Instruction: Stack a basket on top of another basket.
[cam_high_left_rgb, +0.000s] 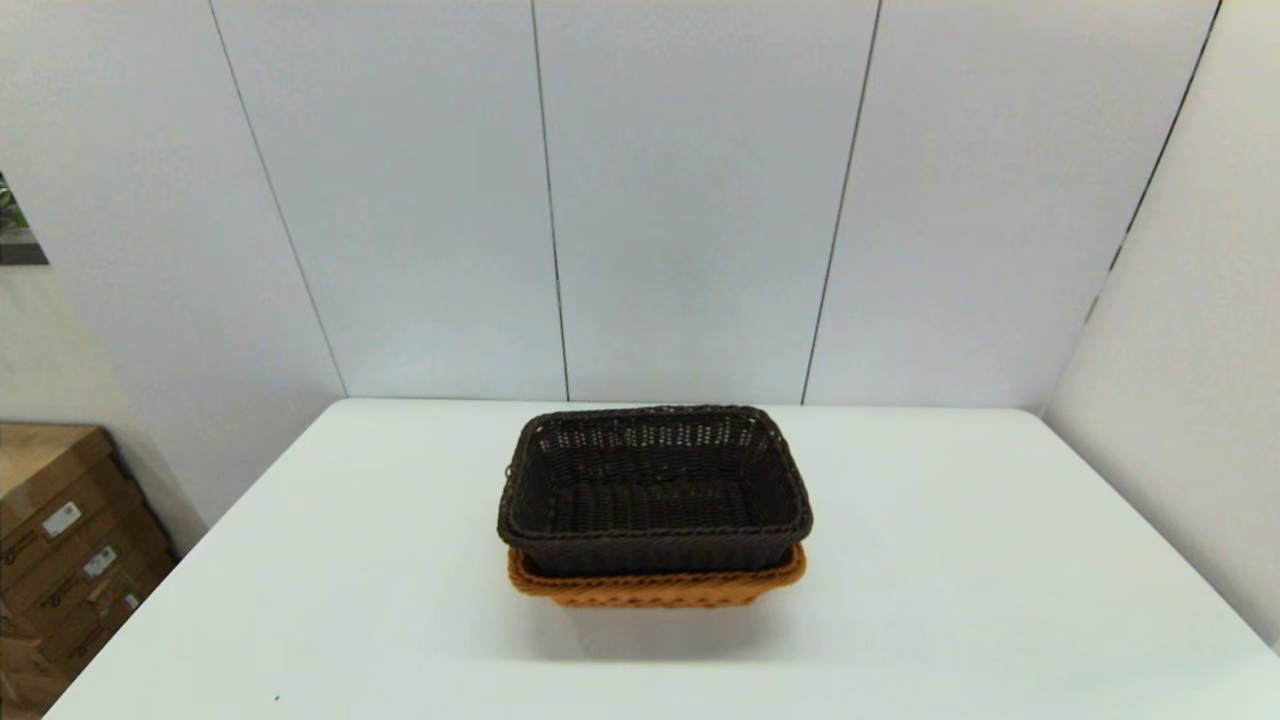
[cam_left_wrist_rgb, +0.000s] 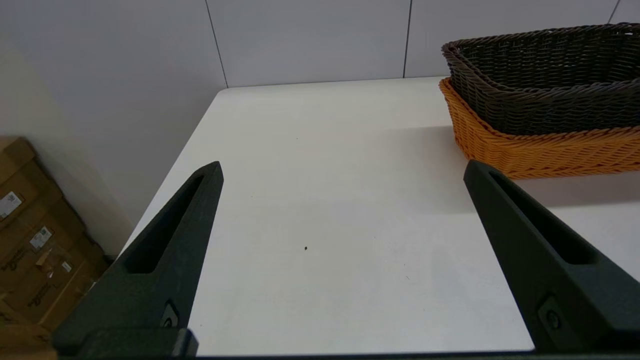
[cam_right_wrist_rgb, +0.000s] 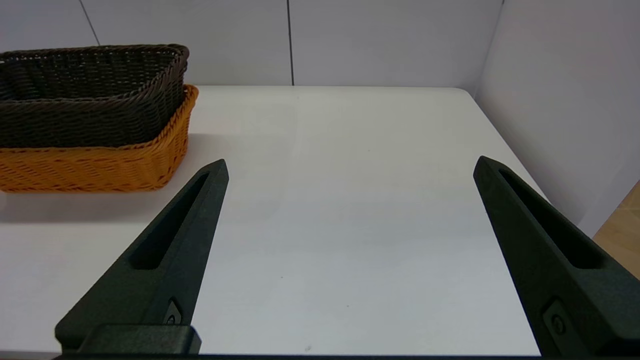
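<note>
Black fingers of the left gripper (cam_left_wrist_rgb: 342, 170) and the right gripper (cam_right_wrist_rgb: 350, 165) stand wide apart and empty, one to either side of the stacked baskets and well back from them, as parked arms would. At mid-table (cam_high_left_rgb: 1000, 560) the dark brown basket (cam_high_left_rgb: 655, 490) sits nested in the orange-tan basket (cam_high_left_rgb: 655, 588), so the stacking looks done. Only the lower basket's rim and front wall show; it probably sits flat on the table.
</note>
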